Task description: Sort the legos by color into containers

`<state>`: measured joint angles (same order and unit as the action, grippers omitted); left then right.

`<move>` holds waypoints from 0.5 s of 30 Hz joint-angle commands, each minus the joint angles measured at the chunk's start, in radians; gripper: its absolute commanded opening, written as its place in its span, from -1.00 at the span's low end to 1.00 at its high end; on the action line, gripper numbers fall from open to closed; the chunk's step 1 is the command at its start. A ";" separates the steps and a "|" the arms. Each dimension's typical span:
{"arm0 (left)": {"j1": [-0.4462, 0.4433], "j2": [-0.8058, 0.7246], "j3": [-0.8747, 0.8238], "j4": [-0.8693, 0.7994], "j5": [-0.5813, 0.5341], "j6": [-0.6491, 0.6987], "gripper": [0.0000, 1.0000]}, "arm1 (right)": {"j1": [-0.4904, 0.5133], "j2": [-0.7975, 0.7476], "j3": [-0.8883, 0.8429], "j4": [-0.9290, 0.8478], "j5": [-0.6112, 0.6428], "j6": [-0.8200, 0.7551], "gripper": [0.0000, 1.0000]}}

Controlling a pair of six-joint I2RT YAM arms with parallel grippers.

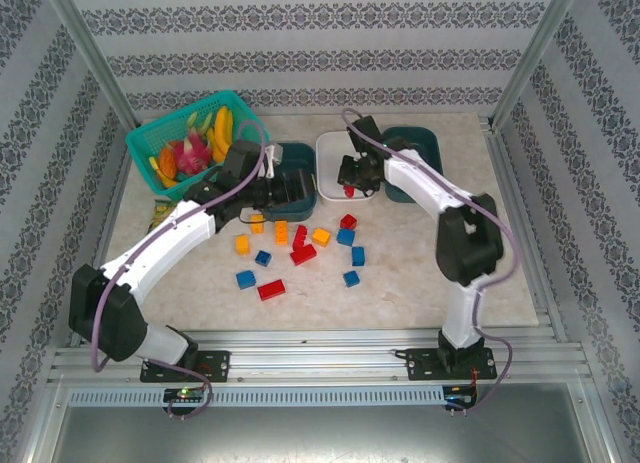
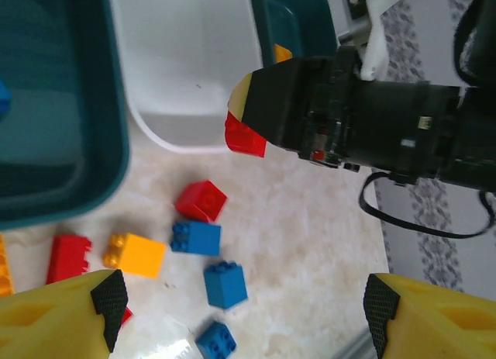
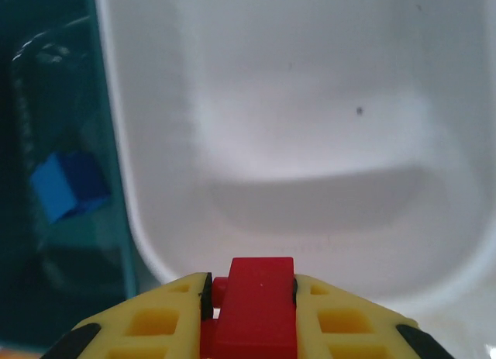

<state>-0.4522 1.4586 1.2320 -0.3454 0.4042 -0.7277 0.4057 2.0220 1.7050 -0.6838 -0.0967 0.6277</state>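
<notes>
Fingers (image 3: 155, 320) pinch red lego (image 3: 256, 305) at white tray (image 3: 310, 103)

Red brick (image 3: 256, 308) at white tray (image 3: 310, 103), flanking teal trays (image 1: 420, 148) — bricks (image 1: 271, 289) scattered

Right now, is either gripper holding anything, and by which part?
The right gripper pinches a red lego by its two opposite sides, near the white tray's rim. The left gripper is open and holds nothing.

Bright, even light from above fills the top view, leaving faint soft shadows on the pale desk (image 1: 400, 295). In the right wrist view the white tray (image 3: 310, 103) looks washed out, and the near yellow fingers (image 3: 139, 328) and red brick (image 3: 260, 312) are sharp.
</notes>
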 commanded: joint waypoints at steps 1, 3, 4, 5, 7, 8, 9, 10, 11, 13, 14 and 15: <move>0.038 0.033 0.036 0.036 0.005 -0.019 0.64 | -0.024 0.123 0.146 -0.053 -0.009 -0.051 -0.62; 0.048 0.048 0.044 0.028 0.004 -0.015 0.64 | -0.036 0.199 0.234 -0.080 -0.011 -0.056 -0.60; 0.050 0.052 0.047 0.025 0.002 -0.011 0.64 | -0.043 0.237 0.279 -0.098 -0.016 -0.057 -0.60; 0.052 0.056 0.047 0.020 0.000 -0.008 0.64 | -0.051 0.275 0.319 -0.117 -0.021 -0.057 -0.59; 0.056 0.059 0.047 0.014 -0.004 -0.010 0.64 | -0.061 0.329 0.383 -0.140 -0.034 -0.058 -0.58; 0.057 0.058 0.049 0.010 -0.007 -0.010 0.64 | -0.066 0.350 0.410 -0.150 -0.039 -0.056 -0.57; 0.057 0.057 0.049 0.005 -0.012 -0.011 0.64 | -0.070 0.367 0.431 -0.156 -0.044 -0.056 -0.54; 0.058 0.054 0.050 0.000 -0.016 -0.010 0.64 | -0.072 0.385 0.456 -0.167 -0.052 -0.057 -0.50; 0.058 0.050 0.047 0.000 -0.016 -0.010 0.64 | -0.071 0.398 0.478 -0.179 -0.057 -0.059 -0.43; 0.058 0.042 0.041 -0.003 -0.020 -0.010 0.64 | -0.069 0.410 0.506 -0.193 -0.068 -0.064 -0.28; 0.059 0.037 0.037 -0.007 -0.021 -0.009 0.64 | -0.068 0.410 0.516 -0.199 -0.069 -0.067 -0.17; 0.058 0.034 0.034 -0.011 -0.022 -0.010 0.64 | -0.067 0.404 0.523 -0.204 -0.072 -0.072 -0.09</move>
<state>-0.4034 1.5177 1.2476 -0.3439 0.3939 -0.7349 0.3351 2.4210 2.1750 -0.8288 -0.1398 0.5755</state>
